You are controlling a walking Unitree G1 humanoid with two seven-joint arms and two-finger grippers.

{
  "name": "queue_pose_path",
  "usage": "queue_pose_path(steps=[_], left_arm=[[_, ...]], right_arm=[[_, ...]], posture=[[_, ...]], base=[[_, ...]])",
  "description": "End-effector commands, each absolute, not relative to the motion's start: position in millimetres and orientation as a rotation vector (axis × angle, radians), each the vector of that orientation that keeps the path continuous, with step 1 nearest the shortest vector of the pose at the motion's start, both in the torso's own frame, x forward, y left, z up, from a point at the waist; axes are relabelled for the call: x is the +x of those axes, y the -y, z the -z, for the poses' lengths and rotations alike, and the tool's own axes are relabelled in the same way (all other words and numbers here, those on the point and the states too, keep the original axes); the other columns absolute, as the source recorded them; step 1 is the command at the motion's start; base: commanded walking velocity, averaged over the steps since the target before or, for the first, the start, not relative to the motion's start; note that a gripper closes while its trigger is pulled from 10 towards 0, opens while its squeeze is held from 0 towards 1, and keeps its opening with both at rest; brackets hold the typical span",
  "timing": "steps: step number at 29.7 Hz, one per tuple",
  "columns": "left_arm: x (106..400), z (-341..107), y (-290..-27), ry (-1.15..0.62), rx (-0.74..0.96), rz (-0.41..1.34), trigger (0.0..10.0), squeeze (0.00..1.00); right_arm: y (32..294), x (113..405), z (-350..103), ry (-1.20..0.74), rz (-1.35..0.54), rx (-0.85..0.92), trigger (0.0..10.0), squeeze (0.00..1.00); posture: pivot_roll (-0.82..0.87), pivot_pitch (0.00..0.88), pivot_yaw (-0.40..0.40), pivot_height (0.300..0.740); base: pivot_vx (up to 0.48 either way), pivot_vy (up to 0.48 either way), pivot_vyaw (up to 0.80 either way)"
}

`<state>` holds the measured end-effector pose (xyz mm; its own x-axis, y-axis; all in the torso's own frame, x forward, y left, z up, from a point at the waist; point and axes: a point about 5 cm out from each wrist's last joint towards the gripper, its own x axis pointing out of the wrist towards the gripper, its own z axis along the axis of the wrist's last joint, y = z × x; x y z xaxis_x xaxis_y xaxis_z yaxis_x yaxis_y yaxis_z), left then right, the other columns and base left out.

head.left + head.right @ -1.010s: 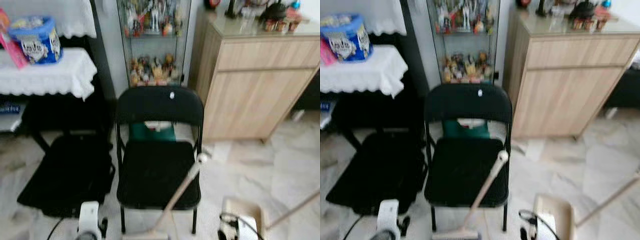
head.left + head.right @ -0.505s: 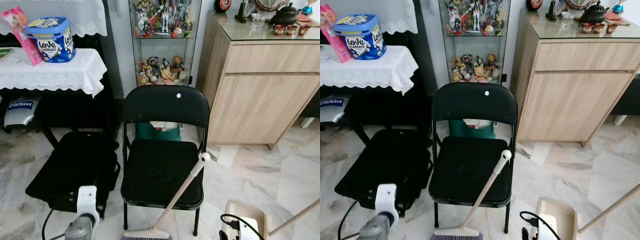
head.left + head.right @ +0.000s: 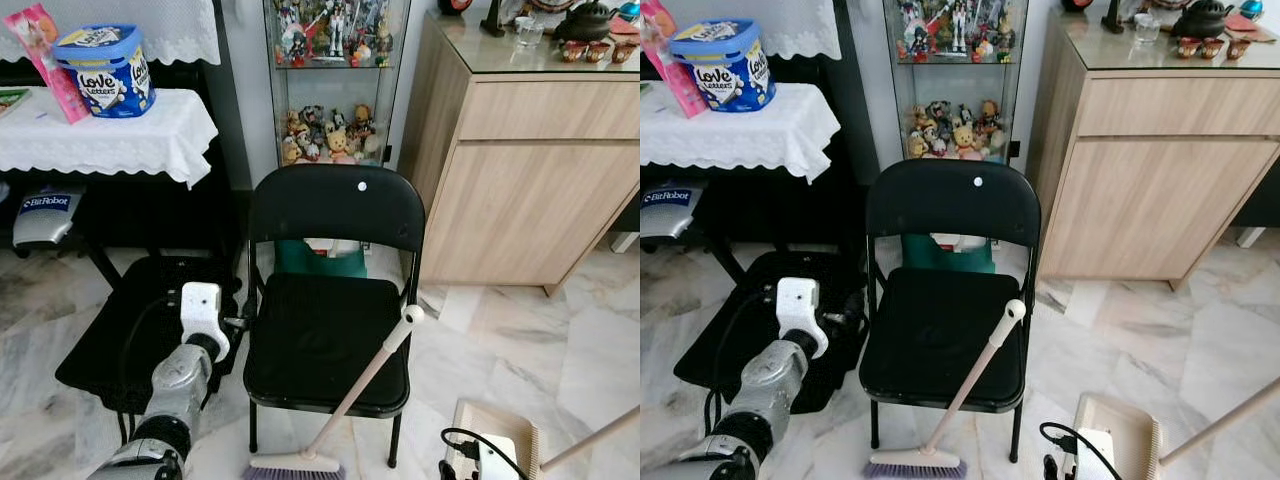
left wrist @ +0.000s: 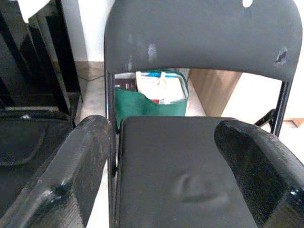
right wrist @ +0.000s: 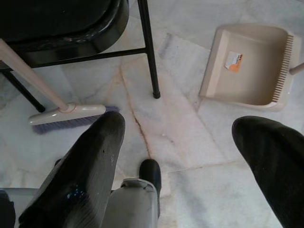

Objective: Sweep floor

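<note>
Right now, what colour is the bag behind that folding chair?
Green bag, best seen in the left wrist view.

marble floor (image 3: 520, 340) | folding chair (image 3: 330, 330) | broom (image 3: 300, 465) | dustpan (image 5: 247, 66) | probably black bag (image 3: 130, 330)

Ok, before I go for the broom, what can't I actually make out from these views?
- Dustpan: near end cut off by the eye views' bottom edge; its long handle runs off the right edge.
- Green bag: mostly hidden behind the folding chair back; contents unclear.
- Glass cabinet figurines: too small to identify.
- Floor dirt: none distinguishable against the marble veining.
</note>
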<state>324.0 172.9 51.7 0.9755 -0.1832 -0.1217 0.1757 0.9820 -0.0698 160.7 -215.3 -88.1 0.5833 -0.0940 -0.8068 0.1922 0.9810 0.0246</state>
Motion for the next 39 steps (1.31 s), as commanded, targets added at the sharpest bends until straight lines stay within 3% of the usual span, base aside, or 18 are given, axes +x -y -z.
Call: queue_pose_path(steps=[1,13,16,23,39], left_arm=[[317,-40,-180,-0.19,-0.026,0.127,10.0,0.0],[261,24,-207,-0.532,0.119,-0.012,10.0,0.0],[230,47,-215,-0.672,0.152,-0.052,10.0,0.0],[195,68,-222,-0.798,0.136,-0.117,10.0,0.0],[200,65,-220,-0.777,0.159,-0.106,10.0,0.0]], right_arm=[[213,160,89,-0.935,0.172,0.121,10.0,0.0],[200,174,86,-0.921,0.153,0.124,10.0,0.0],[203,171,86,-0.923,0.152,0.12,10.0,0.0],[214,163,88,-0.935,0.157,0.109,10.0,0.0],[220,155,90,-0.956,0.16,0.103,10.0,0.0]], posture=[[-0.02,0.0,0.012,0.74],[-0.02,0.0,0.01,0.74],[-0.02,0.001,0.009,0.74],[-0.02,0.001,0.004,0.74],[-0.02,0.0,0.006,0.74]], base=[[0.0,0.0,0.0],[0.0,0.0,0.0],[0.0,0.0,0.0],[0.0,0.0,0.0],[0.0,0.0,0.0]])
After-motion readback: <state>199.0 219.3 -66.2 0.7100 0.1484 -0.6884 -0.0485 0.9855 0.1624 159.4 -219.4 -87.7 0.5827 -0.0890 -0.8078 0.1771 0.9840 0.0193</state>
